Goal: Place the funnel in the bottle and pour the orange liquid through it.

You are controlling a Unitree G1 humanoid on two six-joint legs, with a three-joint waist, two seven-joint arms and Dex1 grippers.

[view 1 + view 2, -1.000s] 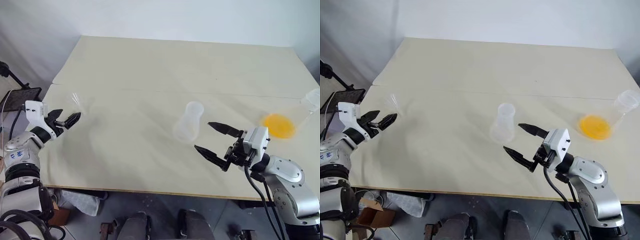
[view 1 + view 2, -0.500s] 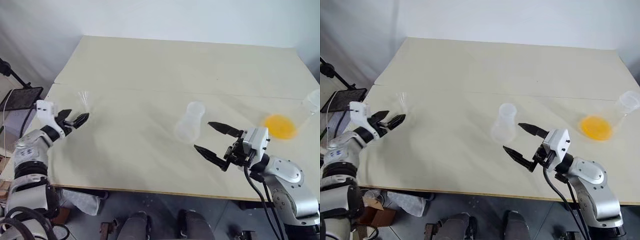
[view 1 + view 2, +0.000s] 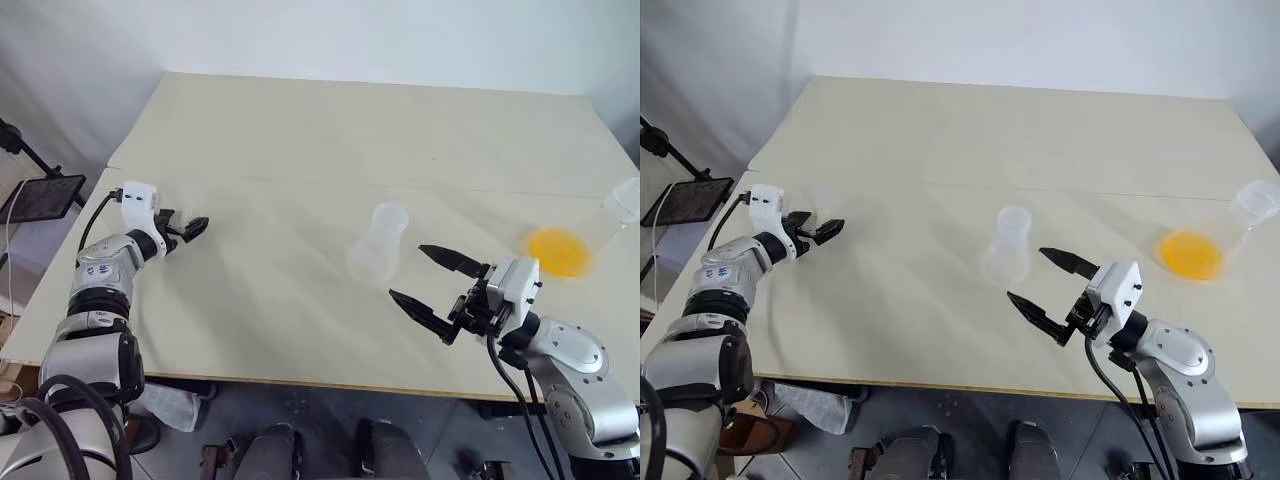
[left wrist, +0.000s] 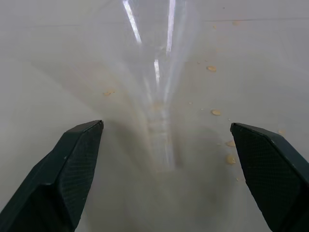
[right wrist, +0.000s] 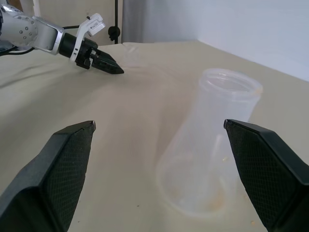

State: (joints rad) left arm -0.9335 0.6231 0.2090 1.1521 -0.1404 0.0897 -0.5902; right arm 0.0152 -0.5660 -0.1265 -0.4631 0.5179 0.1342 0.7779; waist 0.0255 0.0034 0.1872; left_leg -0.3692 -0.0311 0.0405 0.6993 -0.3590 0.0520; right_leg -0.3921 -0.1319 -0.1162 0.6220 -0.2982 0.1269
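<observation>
The clear funnel (image 4: 161, 96) rests on the table just ahead of my left gripper (image 4: 165, 124), its narrow stem towards the fingers. That gripper (image 3: 195, 228) is open, one finger on each side of the funnel and not touching it. The bottle (image 3: 378, 250), small and clear, stands at mid-table. My right gripper (image 3: 406, 272) hangs open just in front of the bottle, nothing between its fingers. The orange liquid (image 3: 558, 252) lies in the bottom of a larger clear conical flask (image 3: 618, 205) at the far right.
Small orange drops (image 4: 211, 68) speckle the cream table (image 3: 300, 130) around the funnel. A black stand with a dark plate (image 3: 40, 198) sits off the table's left edge. The conical flask stands close to the table's right edge.
My left gripper has moved right and forward over the table, up to the funnel. The right gripper, bottle and flask have stayed put.
</observation>
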